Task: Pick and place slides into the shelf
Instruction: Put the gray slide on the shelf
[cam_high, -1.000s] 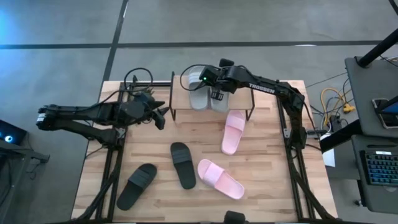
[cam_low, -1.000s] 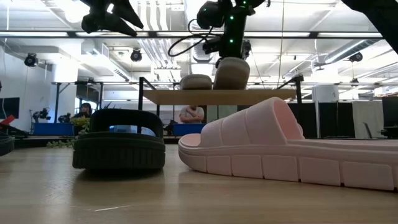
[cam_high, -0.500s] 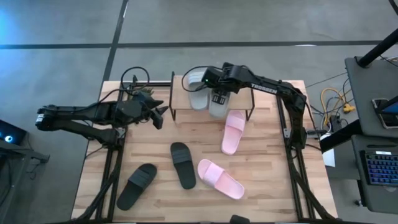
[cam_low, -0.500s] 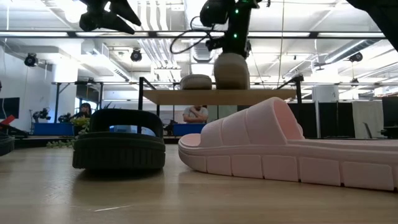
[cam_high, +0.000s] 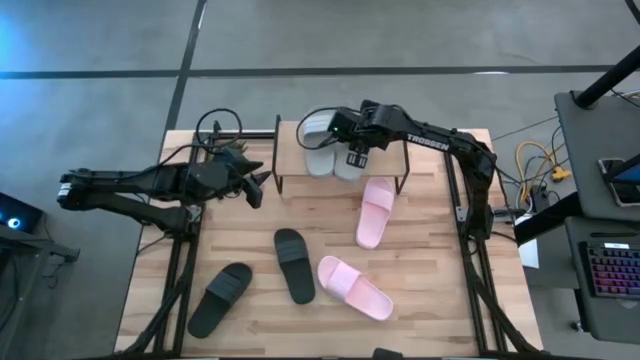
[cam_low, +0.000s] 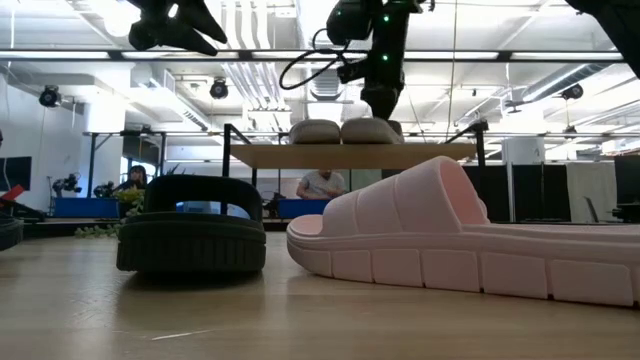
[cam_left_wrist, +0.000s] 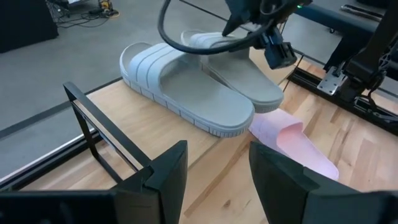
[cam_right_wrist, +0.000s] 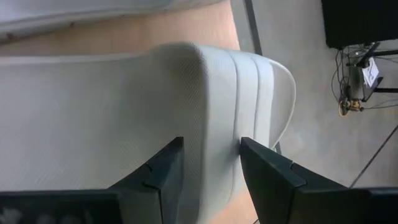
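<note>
Right gripper (cam_high: 352, 152) hangs over the shelf (cam_high: 290, 145) seen from above, hiding part of the grey slides (cam_high: 318, 150). Left gripper (cam_high: 255, 185) waits well off beside it. Pink and black slides lie on the table (cam_high: 430, 290).

From table height both grey slides (cam_low: 340, 131) lie flat on the shelf (cam_low: 350, 155).

Left wrist camera: fingers (cam_left_wrist: 161, 180) apart, nothing between.

Right wrist camera: fingers (cam_right_wrist: 161, 171) parted astride the grey strap (cam_right_wrist: 217, 124); contact unclear.
</note>
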